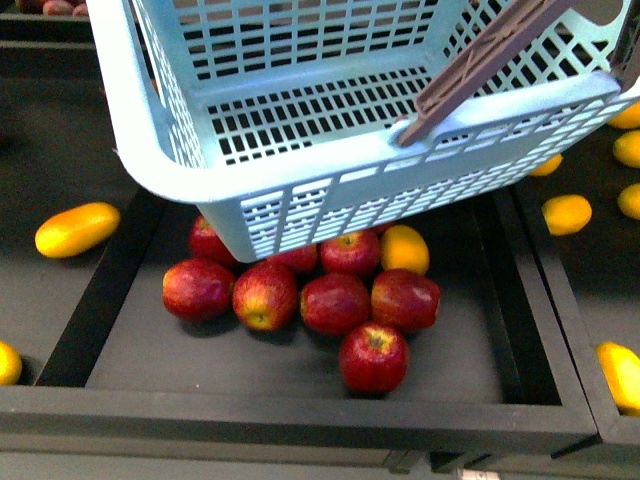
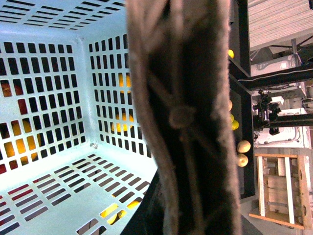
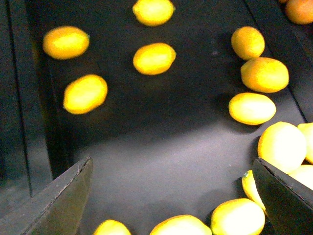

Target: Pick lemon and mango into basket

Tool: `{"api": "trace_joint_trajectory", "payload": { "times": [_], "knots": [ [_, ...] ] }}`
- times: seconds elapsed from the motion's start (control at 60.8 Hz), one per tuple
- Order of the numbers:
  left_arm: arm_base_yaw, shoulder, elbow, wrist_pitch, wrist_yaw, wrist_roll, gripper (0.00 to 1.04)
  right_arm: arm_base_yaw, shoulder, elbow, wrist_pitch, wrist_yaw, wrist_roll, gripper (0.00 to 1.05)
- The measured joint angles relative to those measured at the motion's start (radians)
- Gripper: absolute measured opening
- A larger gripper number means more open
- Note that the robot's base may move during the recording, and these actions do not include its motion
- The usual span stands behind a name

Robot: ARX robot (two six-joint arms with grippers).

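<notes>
The light turquoise basket (image 1: 330, 110) hangs tilted over the apple tray, its brown handle (image 1: 490, 60) swung toward the right rim. In the left wrist view the handle (image 2: 181, 117) fills the middle, with my left gripper (image 2: 183, 210) shut on it and its fingers mostly hidden behind it. The basket's slotted inside (image 2: 49, 98) holds no fruit. My right gripper (image 3: 168, 196) is open above a black tray floor with several lemons (image 3: 154, 58) around it and nothing between its fingers (image 3: 54, 200). An elongated yellow fruit that looks like a mango (image 1: 77, 228) lies in the left tray.
Several red apples (image 1: 335, 300) and one yellow fruit (image 1: 404, 248) lie in the middle black tray (image 1: 300, 415) under the basket. Raised black dividers (image 1: 545, 300) separate the trays. More yellow fruit (image 1: 567, 213) lies in the right tray. Lemons crowd the right finger (image 3: 283, 196).
</notes>
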Motion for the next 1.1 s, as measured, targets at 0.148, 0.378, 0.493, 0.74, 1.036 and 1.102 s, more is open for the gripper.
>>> {"api": "trace_joint_trajectory", "payload": {
  "times": [0.148, 0.378, 0.493, 0.74, 1.036, 1.102],
  "knots": [
    [0.0, 0.0, 0.0, 0.0, 0.002, 0.0, 0.05, -0.016, 0.183, 0.153, -0.027, -0.004, -0.143, 0.96],
    [0.0, 0.0, 0.0, 0.0, 0.002, 0.0, 0.05, -0.046, 0.338, 0.356, -0.101, -0.041, -0.307, 0.96],
    [0.0, 0.0, 0.0, 0.0, 0.002, 0.0, 0.05, -0.054, 0.411, 0.449, -0.137, -0.058, -0.379, 0.96],
    [0.0, 0.0, 0.0, 0.0, 0.002, 0.0, 0.05, -0.058, 0.612, 0.714, -0.257, -0.076, -0.485, 0.96],
    [0.0, 0.0, 0.0, 0.0, 0.002, 0.0, 0.05, -0.04, 0.803, 1.047, -0.419, -0.128, -0.57, 0.96],
    [0.0, 0.0, 0.0, 0.0, 0.002, 0.0, 0.05, -0.037, 0.832, 1.102, -0.451, -0.139, -0.588, 0.96]
  ]
}}
